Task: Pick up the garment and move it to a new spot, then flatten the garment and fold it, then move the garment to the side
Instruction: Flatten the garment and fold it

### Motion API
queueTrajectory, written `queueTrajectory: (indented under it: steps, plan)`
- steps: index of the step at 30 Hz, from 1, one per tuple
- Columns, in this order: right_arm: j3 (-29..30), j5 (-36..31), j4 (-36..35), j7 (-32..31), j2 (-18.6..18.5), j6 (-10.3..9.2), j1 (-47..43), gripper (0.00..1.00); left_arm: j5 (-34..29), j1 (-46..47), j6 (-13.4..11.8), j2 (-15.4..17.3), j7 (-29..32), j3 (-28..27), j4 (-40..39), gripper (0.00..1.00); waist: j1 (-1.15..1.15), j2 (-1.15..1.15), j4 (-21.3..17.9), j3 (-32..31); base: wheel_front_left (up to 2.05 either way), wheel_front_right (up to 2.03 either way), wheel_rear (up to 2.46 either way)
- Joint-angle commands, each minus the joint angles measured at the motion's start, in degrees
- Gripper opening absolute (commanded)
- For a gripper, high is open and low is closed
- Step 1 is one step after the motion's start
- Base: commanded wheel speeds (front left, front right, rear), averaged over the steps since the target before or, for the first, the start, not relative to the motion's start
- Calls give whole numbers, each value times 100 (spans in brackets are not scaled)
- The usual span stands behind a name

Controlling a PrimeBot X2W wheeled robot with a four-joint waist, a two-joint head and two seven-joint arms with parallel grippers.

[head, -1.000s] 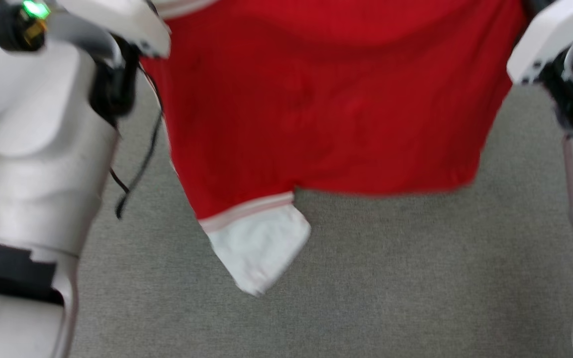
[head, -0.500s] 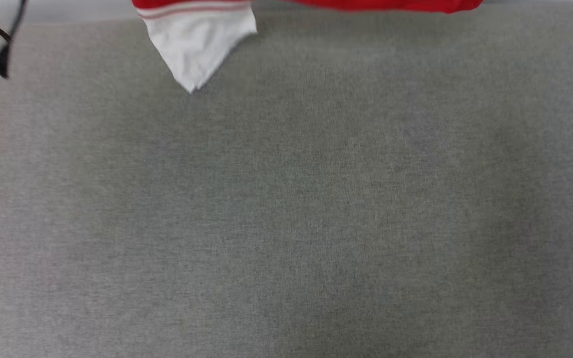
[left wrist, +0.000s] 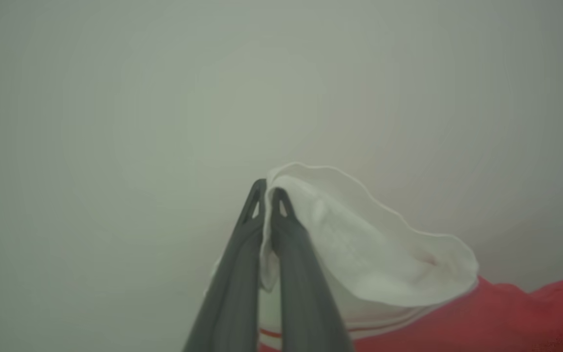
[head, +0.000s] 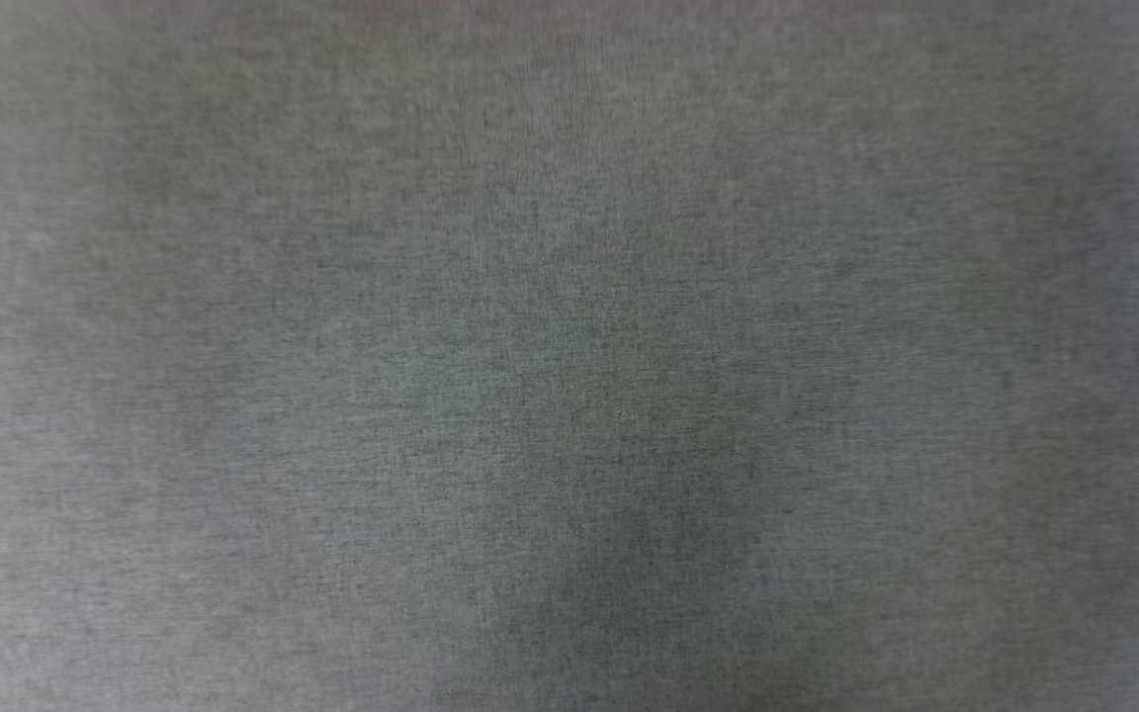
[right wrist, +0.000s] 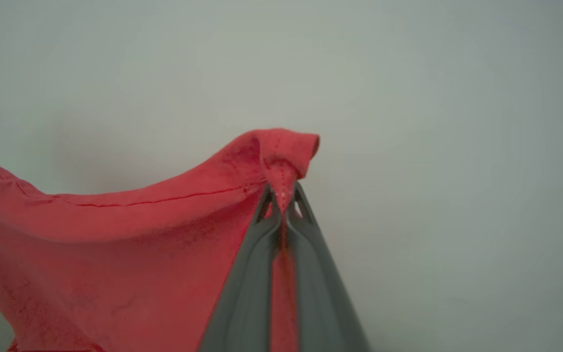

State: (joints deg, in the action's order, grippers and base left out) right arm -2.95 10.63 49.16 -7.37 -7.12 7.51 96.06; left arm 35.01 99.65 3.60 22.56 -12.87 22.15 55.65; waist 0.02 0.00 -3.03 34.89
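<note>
Red garment (right wrist: 115, 234) clamped at a corner by right hand (right wrist: 282, 191), its white sleeve (left wrist: 369, 254) by left hand (left wrist: 268, 188)

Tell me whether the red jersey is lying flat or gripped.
Gripped, not flat: the garment is pinched by the left gripper at its white sleeve and by the right gripper at a bunched red edge. How spread, cannot tell.

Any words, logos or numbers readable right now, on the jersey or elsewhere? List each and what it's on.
None can be read. The garment shows plain red cloth in the right wrist view, and its white sleeve with striped trim in the left wrist view; neither part bears lettering. The grey surface in the head view is unmarked.
</note>
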Motion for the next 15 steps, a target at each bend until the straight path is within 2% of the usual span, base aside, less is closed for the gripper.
queueTrajectory:
  steps: [1,7,15]
  plan:
    - [-57,49,79,55,29,-3,94,0,22,-60,39,-28,-35,4,70,0,-2,0,20,203,0,0,0]
    - [-345,284,550,138,72,-3,-23,0,210,-330,191,-173,-84,-18,461,0,-2,0,90,287,0,0,0]
    - [-833,689,1059,213,1,-3,-691,0,517,-1174,339,-415,-69,0,934,0,-2,0,219,-254,0,0,0]
